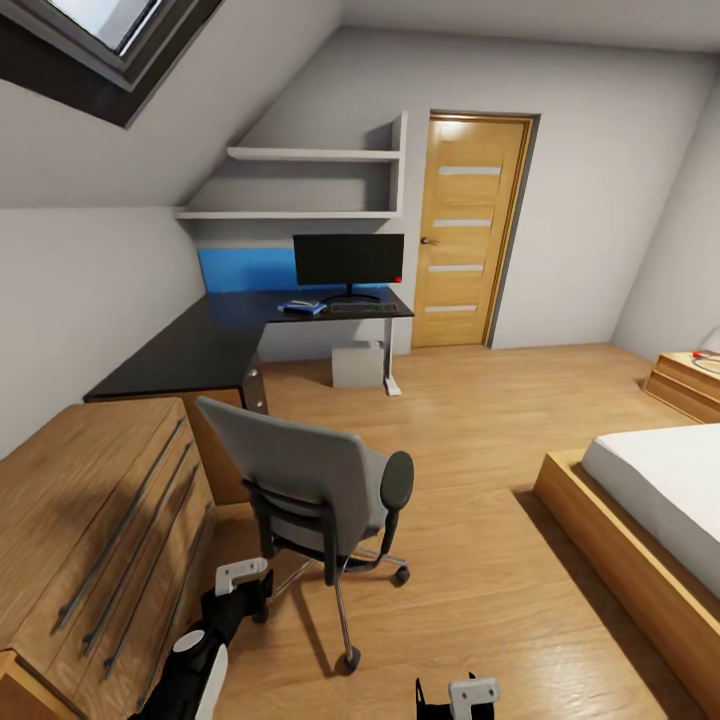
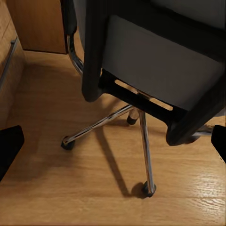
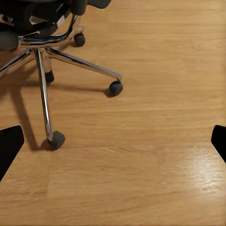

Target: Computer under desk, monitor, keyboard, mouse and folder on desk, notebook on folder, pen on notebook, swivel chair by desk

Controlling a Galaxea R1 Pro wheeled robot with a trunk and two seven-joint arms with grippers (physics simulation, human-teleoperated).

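both arms low and forward over the wood floor (image 1: pixel 480 420); left gripper (image 2: pixel 113 146) and right gripper (image 3: pixel 113 146) fingers spread wide, holding nothing. swivel chair (image 1: pixel 315 480) stands just ahead of the left arm, backrest toward the robot, seat facing the worktop (image 1: pixel 190 350). monitor (image 1: pixel 348 260), keyboard (image 1: pixel 362 308) and blue folder (image 1: pixel 302 307) sit on the far wing, keyboard long axis parallel to the screen; computer (image 1: pixel 357 364) on the floor beneath.

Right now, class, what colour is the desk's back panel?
Bright blue; the desk's back panel shows best in the head view.

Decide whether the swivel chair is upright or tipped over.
Upright: the swivel chair stands on its chrome base, casters on the wood floor.
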